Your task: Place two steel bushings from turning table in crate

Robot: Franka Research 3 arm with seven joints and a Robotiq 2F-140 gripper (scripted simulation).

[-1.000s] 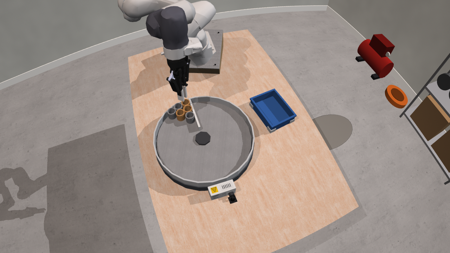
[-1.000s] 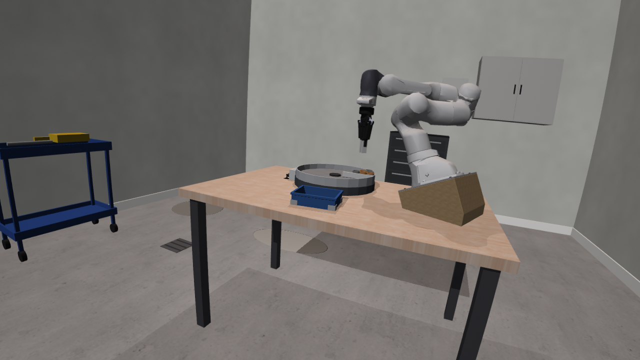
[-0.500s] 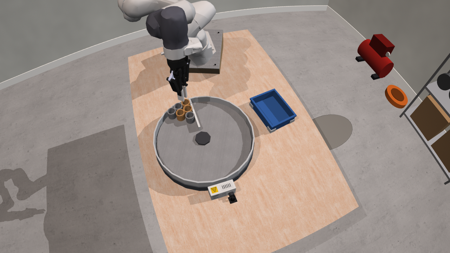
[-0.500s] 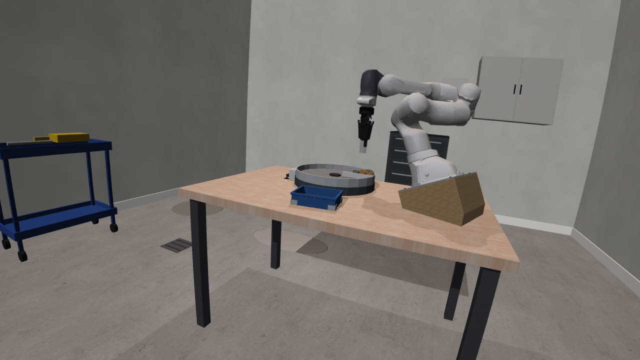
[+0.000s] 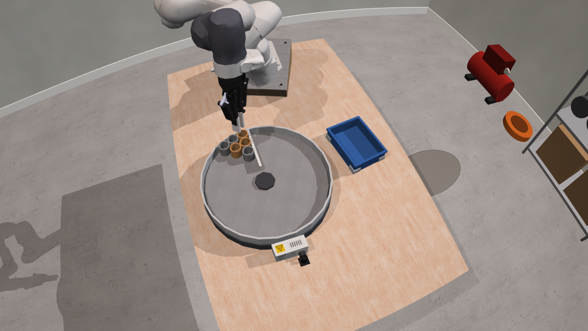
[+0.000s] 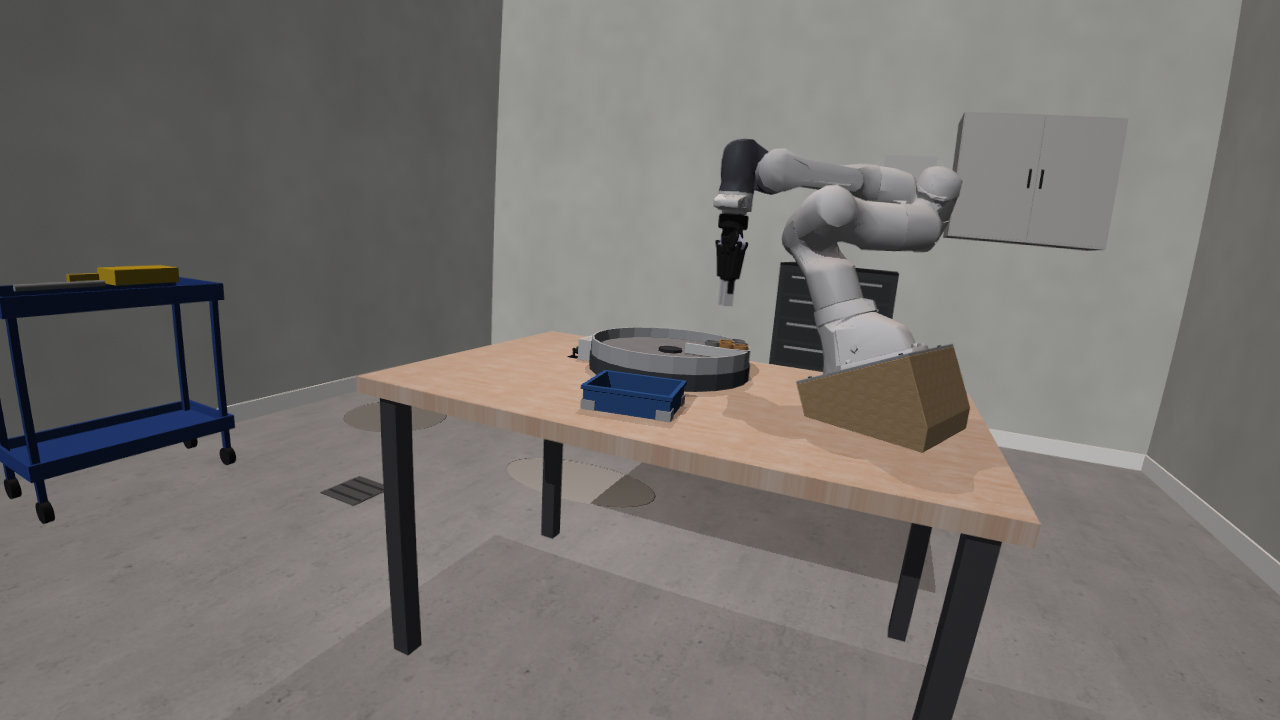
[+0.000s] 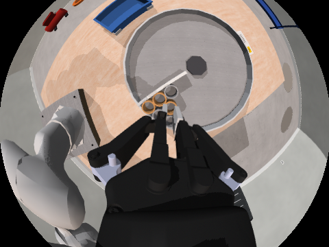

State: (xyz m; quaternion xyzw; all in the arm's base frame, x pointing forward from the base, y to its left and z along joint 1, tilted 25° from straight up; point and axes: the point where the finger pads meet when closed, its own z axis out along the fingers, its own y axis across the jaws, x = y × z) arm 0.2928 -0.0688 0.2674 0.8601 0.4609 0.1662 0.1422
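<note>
The turning table is a round grey disc with a raised rim. Three grey steel bushings stand clustered near its rim: one grey bushing nearest the hub, one farther left, and one between that and the copper ones. Three copper-coloured bushings stand among them. The blue crate looks empty. My gripper is nearly closed with nothing between its fingertips, well above the cluster. In the wrist view the fingers partly hide two grey bushings.
A thin white bar stands beside the cluster, running from rim towards the dark hub. A white box with a warning label sits against the rim. The arm's base plate is on the same wooden table.
</note>
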